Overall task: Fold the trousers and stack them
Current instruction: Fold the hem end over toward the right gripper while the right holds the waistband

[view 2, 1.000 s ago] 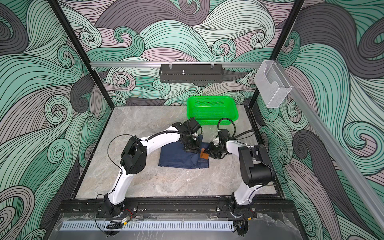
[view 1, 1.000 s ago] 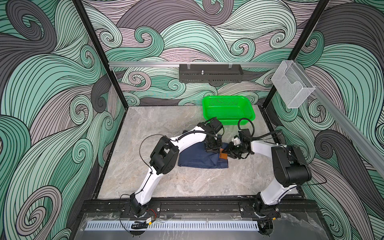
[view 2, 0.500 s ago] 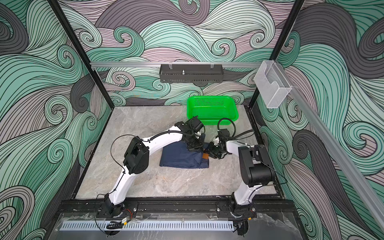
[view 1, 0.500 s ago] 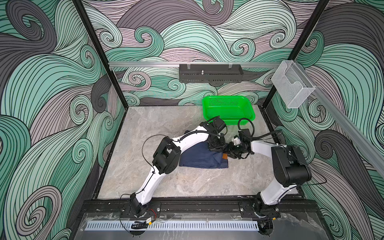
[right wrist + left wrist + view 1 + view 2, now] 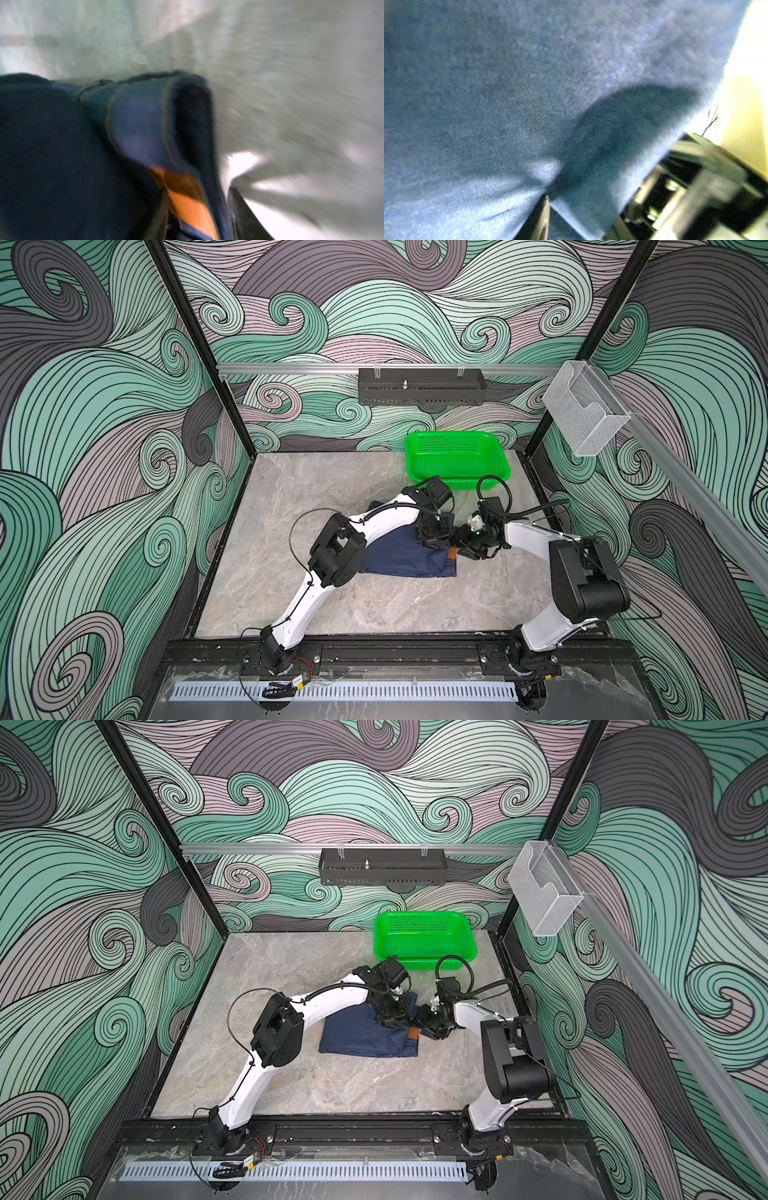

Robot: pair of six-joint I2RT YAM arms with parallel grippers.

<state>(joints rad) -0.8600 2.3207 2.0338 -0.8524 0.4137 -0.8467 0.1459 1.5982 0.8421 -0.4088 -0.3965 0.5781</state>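
Observation:
The trousers [image 5: 399, 558] [image 5: 365, 1036] lie in a folded dark navy bundle on the marble table, the tan patch [image 5: 452, 553] at their right end. My left gripper [image 5: 432, 536] [image 5: 392, 1017] is low on the bundle's far right corner. In the left wrist view denim [image 5: 529, 83] fills the frame; one finger [image 5: 544, 218] shows with a dark gap beside it, the other is hidden. My right gripper [image 5: 464, 545] [image 5: 428, 1027] is at the waistband end. In the blurred right wrist view the waistband [image 5: 141, 124] and its orange patch [image 5: 187, 199] lie loosely between the parted fingers [image 5: 239, 212].
A green mesh basket [image 5: 453, 434] [image 5: 419, 914] stands just behind both grippers at the back right. A black rack [image 5: 419, 385] hangs on the back wall and a clear holder [image 5: 582, 418] on the right rail. Bare marble [image 5: 311, 489] lies left and in front.
The right gripper is open on the bundle's right end. The left arm has shifted a little to the right along the trousers. The bundle sits where it was.

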